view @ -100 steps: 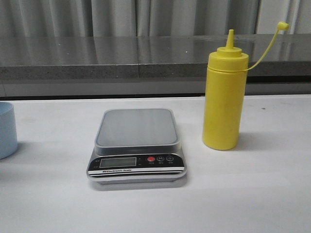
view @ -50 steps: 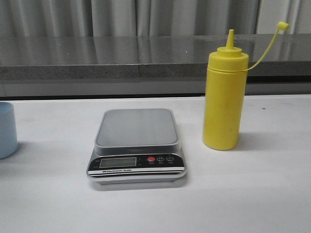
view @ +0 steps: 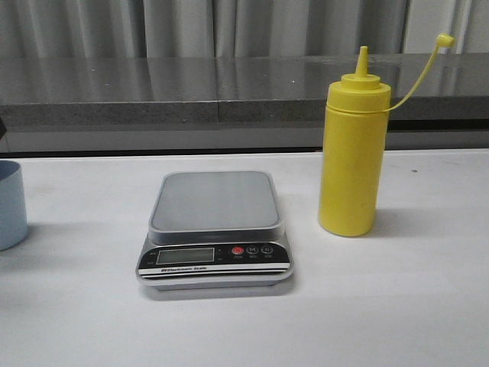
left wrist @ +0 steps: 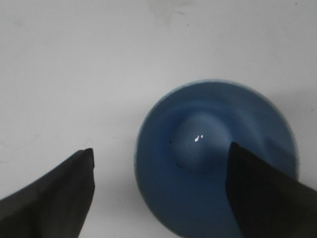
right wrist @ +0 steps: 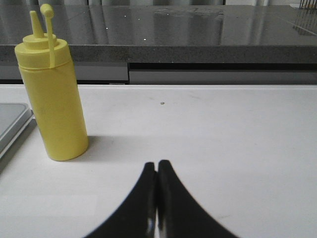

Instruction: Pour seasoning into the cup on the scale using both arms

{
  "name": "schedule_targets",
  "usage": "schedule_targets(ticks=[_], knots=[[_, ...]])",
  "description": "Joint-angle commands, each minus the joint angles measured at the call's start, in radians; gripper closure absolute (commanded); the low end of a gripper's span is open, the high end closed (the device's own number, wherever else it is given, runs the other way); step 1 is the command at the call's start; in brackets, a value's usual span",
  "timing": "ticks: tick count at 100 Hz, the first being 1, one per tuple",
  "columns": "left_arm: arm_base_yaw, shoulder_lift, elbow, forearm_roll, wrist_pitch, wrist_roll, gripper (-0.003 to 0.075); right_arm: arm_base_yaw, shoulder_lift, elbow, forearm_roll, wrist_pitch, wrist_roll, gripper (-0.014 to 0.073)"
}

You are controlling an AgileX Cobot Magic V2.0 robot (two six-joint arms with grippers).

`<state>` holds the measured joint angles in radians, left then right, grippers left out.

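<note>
A dark arm edge [view: 3, 131] has entered above the cup [left wrist: 218, 161]. Left gripper [left wrist: 161, 191] spread wide; right gripper [right wrist: 157, 171] closed, empty.

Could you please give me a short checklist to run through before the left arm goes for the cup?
1. Left gripper open: ok, its fingers are spread wide above the table.
2. Gripper centred on the light blue cup: not ok, one finger overlaps the cup, the other stands well off to the side.
3. Cup upright and empty: ok, its bare inside shows from above.
4. Scale platform free for the cup: ok, nothing on it.
5. Yellow squeeze bottle upright, cap off the nozzle: ok, beside the scale.
6. Right gripper ready for the bottle: not ok, shut and apart from it.
</note>
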<state>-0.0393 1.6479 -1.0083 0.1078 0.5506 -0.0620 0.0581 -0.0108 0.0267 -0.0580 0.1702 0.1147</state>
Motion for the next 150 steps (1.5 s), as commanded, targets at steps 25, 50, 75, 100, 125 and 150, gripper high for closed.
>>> schedule_targets(ticks=[25, 50, 75, 100, 125, 150], knots=[[0.001, 0.009, -0.032, 0.006, -0.045, -0.012, 0.0272, -0.008, -0.020, -0.020, 0.000, -0.084, -0.007, 0.0662], [0.001, 0.009, -0.046, 0.006, -0.045, -0.012, 0.0675, -0.008, -0.020, -0.020, 0.000, -0.084, -0.007, 0.0662], [0.001, 0.007, -0.126, 0.006, 0.024, -0.012, 0.0740, -0.008, -0.020, -0.020, 0.000, -0.084, -0.007, 0.0662], [-0.030, 0.005, -0.296, -0.053, 0.224, -0.011, 0.0740, -0.008, -0.020, -0.020, 0.000, -0.084, -0.007, 0.0662], [-0.104, 0.005, -0.463, -0.198, 0.339, -0.007, 0.0740, -0.008, -0.020, -0.020, 0.000, -0.084, -0.007, 0.0662], [-0.237, 0.018, -0.536, -0.204, 0.341, -0.007, 0.0740, -0.008, -0.020, -0.020, 0.000, -0.084, -0.007, 0.0662]])
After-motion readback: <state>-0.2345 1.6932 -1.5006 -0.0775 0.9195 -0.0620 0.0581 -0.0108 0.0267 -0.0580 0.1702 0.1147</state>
